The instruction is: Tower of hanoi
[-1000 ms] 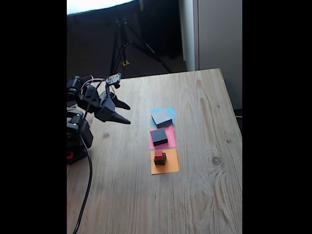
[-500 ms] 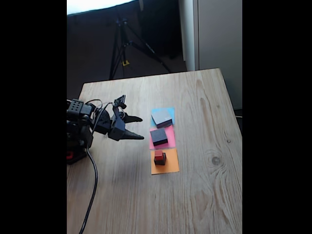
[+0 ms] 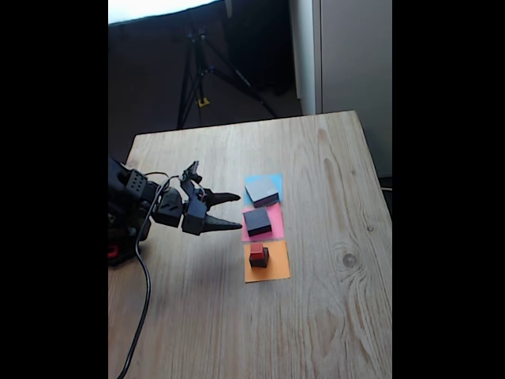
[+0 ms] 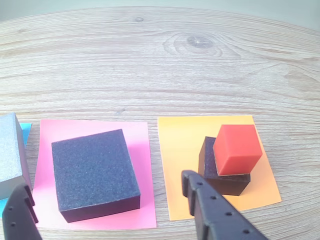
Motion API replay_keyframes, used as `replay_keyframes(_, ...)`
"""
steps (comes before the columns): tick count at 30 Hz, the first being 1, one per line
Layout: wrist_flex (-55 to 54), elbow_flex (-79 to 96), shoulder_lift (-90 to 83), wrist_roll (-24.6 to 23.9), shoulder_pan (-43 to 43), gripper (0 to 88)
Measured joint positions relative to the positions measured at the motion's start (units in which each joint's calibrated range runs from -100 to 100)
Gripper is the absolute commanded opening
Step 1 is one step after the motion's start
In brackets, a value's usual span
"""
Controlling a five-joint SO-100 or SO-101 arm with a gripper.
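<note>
Gripper: the gripper [image 3: 233, 212] has its two fingers spread well apart and grips nothing. In the fixed view the tips point toward the row of blocks, just short of the pink paper square's near edge. In the wrist view one finger [image 4: 215, 212] rises from the bottom edge in front of the orange paper; the other finger shows at the bottom left corner.

Arm pose: the arm [image 3: 146, 207] reaches low and roughly level over the table from its base at the table's left edge in the fixed view. A black cable [image 3: 142, 292] trails from it toward the table's near edge.

Black slab: the black slab [image 4: 95, 174] lies flat on the pink paper square [image 4: 142, 145], its sides turned slightly against the paper's edges. In the wrist view it sits between the two fingers.

Small black cube: the small black cube [image 4: 227, 180] stands on the orange paper square [image 4: 182, 150], turned slightly against the paper's edges.

Red cube: the red cube [image 4: 236, 148] rests on top of the small black cube, set at an angle to it.

Grey slab: the grey slab [image 3: 262, 190] lies flat on the blue paper square [image 3: 274, 179], farthest from the table's near edge.

Layout: the three paper squares form one line around the middle of the wooden table [image 3: 331, 300].
</note>
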Motion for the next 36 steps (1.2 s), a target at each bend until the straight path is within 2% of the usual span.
replay_keyframes(17, -19.9, -3.1, 24.3, 0.0, 0.2, 39.4)
replay_keyframes(36, -29.1, -11.4, 40.4, 0.0, -2.1, 39.1)
